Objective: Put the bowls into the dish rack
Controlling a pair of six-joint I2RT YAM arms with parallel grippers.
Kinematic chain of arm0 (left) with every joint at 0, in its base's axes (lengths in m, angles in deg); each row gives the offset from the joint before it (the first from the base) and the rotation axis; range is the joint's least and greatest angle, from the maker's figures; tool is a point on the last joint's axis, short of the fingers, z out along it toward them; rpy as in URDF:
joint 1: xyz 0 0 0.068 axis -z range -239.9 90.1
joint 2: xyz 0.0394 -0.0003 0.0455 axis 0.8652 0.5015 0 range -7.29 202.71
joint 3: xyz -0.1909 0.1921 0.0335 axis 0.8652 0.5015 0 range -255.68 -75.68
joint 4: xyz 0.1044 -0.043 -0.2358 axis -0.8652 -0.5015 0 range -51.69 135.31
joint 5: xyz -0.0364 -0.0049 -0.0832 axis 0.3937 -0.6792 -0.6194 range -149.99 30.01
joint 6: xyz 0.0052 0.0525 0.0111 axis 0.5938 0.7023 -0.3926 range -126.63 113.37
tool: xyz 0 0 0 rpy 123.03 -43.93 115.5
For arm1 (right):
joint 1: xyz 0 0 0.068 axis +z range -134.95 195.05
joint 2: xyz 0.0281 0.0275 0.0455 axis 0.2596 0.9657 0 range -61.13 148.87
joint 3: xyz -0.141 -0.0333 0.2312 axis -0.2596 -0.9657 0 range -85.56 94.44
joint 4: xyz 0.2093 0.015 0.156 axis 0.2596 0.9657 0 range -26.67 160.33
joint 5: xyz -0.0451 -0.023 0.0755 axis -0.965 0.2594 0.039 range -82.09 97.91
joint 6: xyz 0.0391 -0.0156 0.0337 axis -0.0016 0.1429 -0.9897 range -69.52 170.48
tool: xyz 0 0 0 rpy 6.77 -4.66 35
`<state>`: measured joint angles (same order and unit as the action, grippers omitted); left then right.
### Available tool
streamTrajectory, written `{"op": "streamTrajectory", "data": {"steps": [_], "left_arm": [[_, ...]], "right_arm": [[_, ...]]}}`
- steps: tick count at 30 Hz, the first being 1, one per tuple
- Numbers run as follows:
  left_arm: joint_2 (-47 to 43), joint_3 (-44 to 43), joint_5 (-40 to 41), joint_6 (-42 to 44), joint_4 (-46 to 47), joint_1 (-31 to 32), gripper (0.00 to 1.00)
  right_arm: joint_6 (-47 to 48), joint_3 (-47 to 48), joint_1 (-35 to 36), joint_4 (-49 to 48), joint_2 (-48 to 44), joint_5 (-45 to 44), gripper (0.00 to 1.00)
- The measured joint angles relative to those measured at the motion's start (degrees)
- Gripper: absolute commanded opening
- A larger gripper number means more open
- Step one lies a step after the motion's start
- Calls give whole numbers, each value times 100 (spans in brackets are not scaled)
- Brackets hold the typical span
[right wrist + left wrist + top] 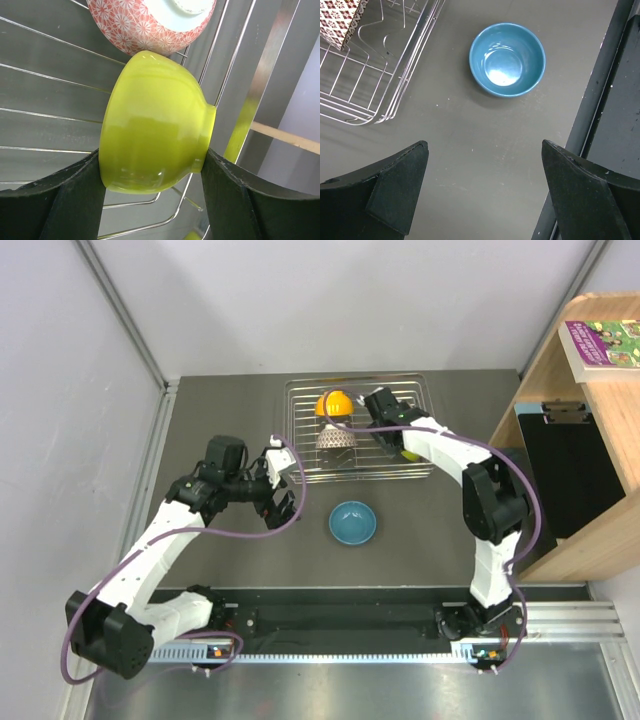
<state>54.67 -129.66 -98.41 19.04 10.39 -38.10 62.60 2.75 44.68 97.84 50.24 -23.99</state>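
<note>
The right gripper (152, 195) is clamped on the lime green bowl (150, 135), rim to foot, over the dish rack (305, 455) wires, just beside the pinkish bowl (145, 25) (perhaps touching it). Released tilted, the glossy bowl may roll or knock that neighbour. The left gripper (482, 195) hangs with fingers apart near the blue bowl (507, 59), which sits on the table (470, 150) outside the rack.
</note>
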Motion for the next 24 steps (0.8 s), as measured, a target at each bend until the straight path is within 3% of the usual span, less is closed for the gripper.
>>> {"op": "streamTrajectory", "data": {"steps": [8, 19, 24], "left_arm": [[0, 11, -33, 0, 0, 0, 99], [-7, 22, -55, 17, -2, 0, 99], [-46, 26, -79, 44, -2, 0, 99]], "right_arm": [[35, 70, 39, 44, 68, -33, 79], [85, 68, 136, 101, 195, 101, 85], [90, 66, 138, 118, 195, 225, 97]]}}
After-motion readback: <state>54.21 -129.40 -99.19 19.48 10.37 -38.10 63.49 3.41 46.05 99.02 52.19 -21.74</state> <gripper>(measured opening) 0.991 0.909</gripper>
